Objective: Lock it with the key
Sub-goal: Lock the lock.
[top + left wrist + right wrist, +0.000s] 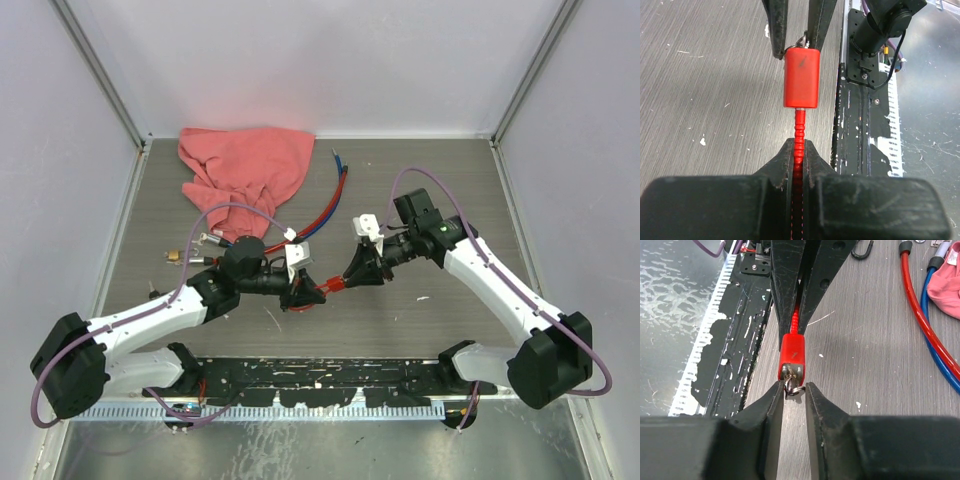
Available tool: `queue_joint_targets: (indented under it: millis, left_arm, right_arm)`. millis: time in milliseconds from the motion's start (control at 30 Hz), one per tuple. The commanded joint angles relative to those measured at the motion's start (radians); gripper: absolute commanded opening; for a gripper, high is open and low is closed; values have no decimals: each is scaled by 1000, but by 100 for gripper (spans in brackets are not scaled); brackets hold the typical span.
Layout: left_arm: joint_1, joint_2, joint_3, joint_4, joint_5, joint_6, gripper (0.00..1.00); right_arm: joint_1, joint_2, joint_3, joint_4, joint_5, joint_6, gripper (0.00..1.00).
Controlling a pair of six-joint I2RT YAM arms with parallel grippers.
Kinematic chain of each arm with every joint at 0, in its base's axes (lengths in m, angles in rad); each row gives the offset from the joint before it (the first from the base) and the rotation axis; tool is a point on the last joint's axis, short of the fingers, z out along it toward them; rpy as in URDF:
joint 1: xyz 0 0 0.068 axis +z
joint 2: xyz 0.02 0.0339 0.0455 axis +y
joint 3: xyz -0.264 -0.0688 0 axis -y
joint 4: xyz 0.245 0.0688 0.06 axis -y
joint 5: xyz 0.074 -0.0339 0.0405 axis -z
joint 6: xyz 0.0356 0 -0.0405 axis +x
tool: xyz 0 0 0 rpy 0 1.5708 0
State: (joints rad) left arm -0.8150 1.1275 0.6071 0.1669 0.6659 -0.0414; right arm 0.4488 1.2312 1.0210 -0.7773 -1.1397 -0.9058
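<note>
**Item:** red cable lock [801, 77], with key [791, 384] seated in its end face.

**Location:** held off the grey table [430, 200], over its middle and somewhat toward the near edge, between the two arms.

**Parts:** short, boxy lock body in a red plastic sleeve. A ribbed red cable [799, 131] runs out of one end. At the other end are a metal keyway, the small key and a wire ring.

**Left gripper [799, 152]:** clamped tight on the ribbed cable just beside the body, holding the lock level.

**Right gripper [793, 392]:** jaws narrow, one on each side of the key and ring. A sliver of gap shows on one side, so there is no firm pinch yet.

**Handling (judged):**
- The lock is light and the body is rigid.
- The sleeve looks smooth and likely slippery, while the cable's ribs give good purchase.
- The cable is stiff near the body but may twist under torque.
- The key is thin and easily slipped. It should be taken by its flat head, not the loose ring, and turned about the lock's long axis.

**Also present:** pink cloth [245, 165] at the far left, and red and blue cables [335, 195] beside it.
</note>
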Motion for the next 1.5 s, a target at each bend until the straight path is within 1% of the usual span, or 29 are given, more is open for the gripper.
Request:
queue_joint_targets:
  millis: [0,67,200,400,533,633,733,800,900,967,1033,1133,1233,1267,1333,1400,1467]
  left_arm:
    - [8,-24,25,73,40,-14,0]
    - [11,-22,23,73,41,-15,0]
    - [32,-18,27,59,63,-21,0]
    - [112,12,46,39,177,-64,0]
    - [144,63,76,15,272,-98,0]
    - [160,126,97,25,367,-156,0]
    - [181,228,116,56,472,-243,0]
    - [195,289,141,28,506,-274,0]
    - [198,336,193,-102,451,-226,0]
    - [197,315,209,-169,361,-170,0]
    - [196,265,206,-201,245,-113,0]
    - [167,156,163,-203,44,-20,0]
    - [82,21,111,-202,-152,150,0]
    - [50,-8,95,-208,-212,204,0]
    - [18,-44,71,-223,-291,256,0]
    - [16,-58,64,-257,-318,268,0]
    - [16,-61,64,-290,-315,271,0]
  right_arm:
    - [7,-4,15,-10,0,-40,22]
    - [8,-4,21,-29,-5,-65,12]
    - [13,-6,33,-67,4,-116,1]
    - [37,-13,48,-101,95,-188,1]
    - [67,-11,71,-145,182,-284,1]
    - [88,-17,87,-173,234,-360,1]
    - [95,-18,102,-199,266,-425,1]
    - [96,-17,103,-204,282,-443,1]
    - [96,-14,96,-190,269,-392,1]
    - [96,-13,83,-170,238,-308,1]
    - [96,-8,63,-132,210,-199,1]
    - [93,20,40,-46,192,63,1]
    - [79,75,37,-38,97,183,1]
    - [74,91,35,-38,50,209,1]
    - [68,112,30,-28,6,234,1]
    - [67,116,38,-33,-4,211,1]
    - [67,101,42,-32,10,184,1]
